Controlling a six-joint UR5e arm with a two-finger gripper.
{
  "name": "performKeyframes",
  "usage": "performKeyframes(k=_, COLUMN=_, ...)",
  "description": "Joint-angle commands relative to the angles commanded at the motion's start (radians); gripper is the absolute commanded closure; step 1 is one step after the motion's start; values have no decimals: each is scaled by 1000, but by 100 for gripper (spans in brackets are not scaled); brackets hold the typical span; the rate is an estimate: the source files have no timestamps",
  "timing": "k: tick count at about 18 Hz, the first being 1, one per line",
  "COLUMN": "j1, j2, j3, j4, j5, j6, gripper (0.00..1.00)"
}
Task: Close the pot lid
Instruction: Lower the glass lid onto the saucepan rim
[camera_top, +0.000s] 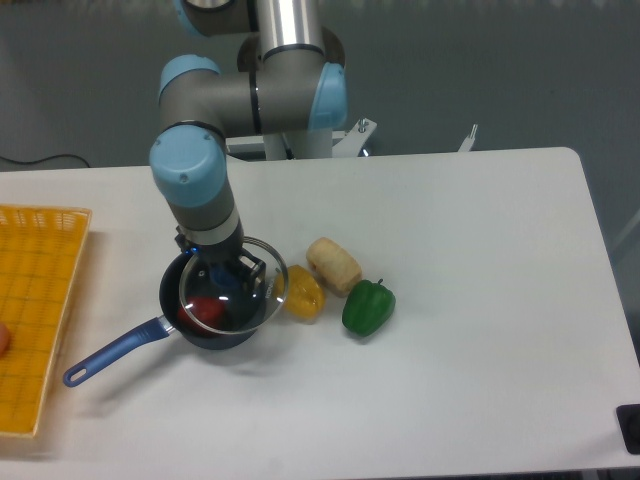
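Note:
The small dark grey-blue pot (215, 332) stands on the white table left of centre, its long blue handle (110, 356) pointing to the lower left. A red object (205, 310) lies inside it. The round glass lid (234, 285) with its thin metal rim hangs just above the pot's mouth, shifted slightly right and tilted. My gripper (228, 275) comes straight down onto the lid's centre and is shut on the knob, which the fingers mostly hide.
A yellow pepper (302, 296) touches the pot's right side. A beige bread roll (333, 264) and a green pepper (368, 307) lie further right. An orange basket (40, 310) stands at the left edge of the table.

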Motion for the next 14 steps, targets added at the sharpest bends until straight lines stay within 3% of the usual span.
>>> performKeyframes(k=14, j1=-35, j2=-21, j3=-6, j4=-2, j5=28, j6=-6, gripper=56)
